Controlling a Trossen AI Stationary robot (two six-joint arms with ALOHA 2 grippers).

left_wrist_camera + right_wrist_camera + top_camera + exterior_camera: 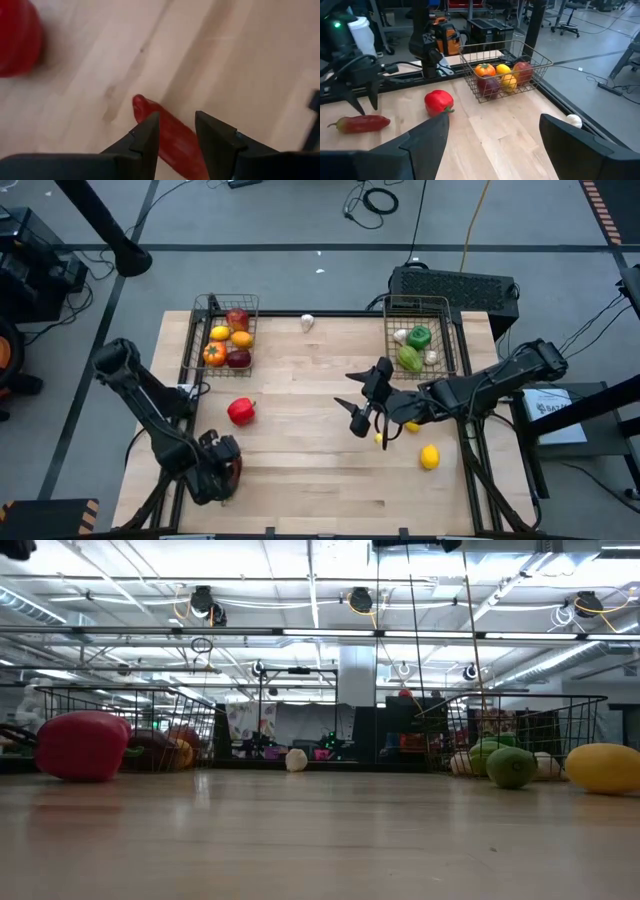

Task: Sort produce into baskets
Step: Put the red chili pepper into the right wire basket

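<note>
wooden tabletop (300, 480) with the sorting well along but not finished, judging by how things lie. the left basket (200, 340) at the far left of the table holds fruit — a lemon, oranges and dark red apples — and the right basket (450, 330) at the far right holds green peppers and what look like pale garlic bulbs. still loose on the wood: a red pepper (241, 411) near the left basket, a white garlic (307, 322) at the far edge between the two baskets, a yellow lemon (429, 457) near the right front, another small yellow piece partly hidden under the right arm, and a long red chili (362, 123) at the left front. the left gripper (177, 132) is still above that chili, its fingers part open and not yet around the red body. the right gripper (368, 398) hangs above the middle of the table with its fingers spread wide and nothing between them. my guess is roughly two thirds of the pieces are in — about five remain, the chili being the one under the left gripper.
</note>
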